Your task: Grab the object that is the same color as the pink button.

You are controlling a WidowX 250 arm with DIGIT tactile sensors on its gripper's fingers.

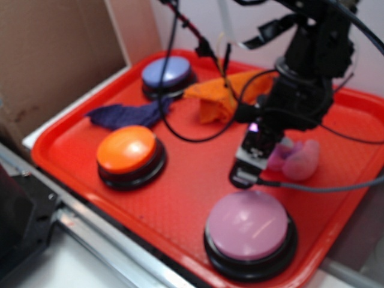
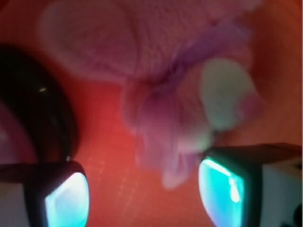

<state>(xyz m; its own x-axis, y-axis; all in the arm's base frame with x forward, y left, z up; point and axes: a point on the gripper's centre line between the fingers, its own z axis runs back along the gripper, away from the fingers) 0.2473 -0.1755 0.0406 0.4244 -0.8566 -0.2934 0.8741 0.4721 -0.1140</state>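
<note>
The small pink plush bunny lies on the red tray at the right, just behind the large pale-pink dome button on its black base. My gripper hangs low over the tray, just left of the bunny, jaws apart. In the wrist view the bunny fills the upper frame, blurred, with its purple bow and white face patch. Its lower end reaches between my two fingertips without being held. The pink button's black base shows at the left edge.
An orange dome button sits front left, a lavender-blue dome button at the back. A dark blue cloth lies between them, and an orange cloth right of the lavender-blue button. Cables hang over the tray's middle. A cardboard wall stands at the left.
</note>
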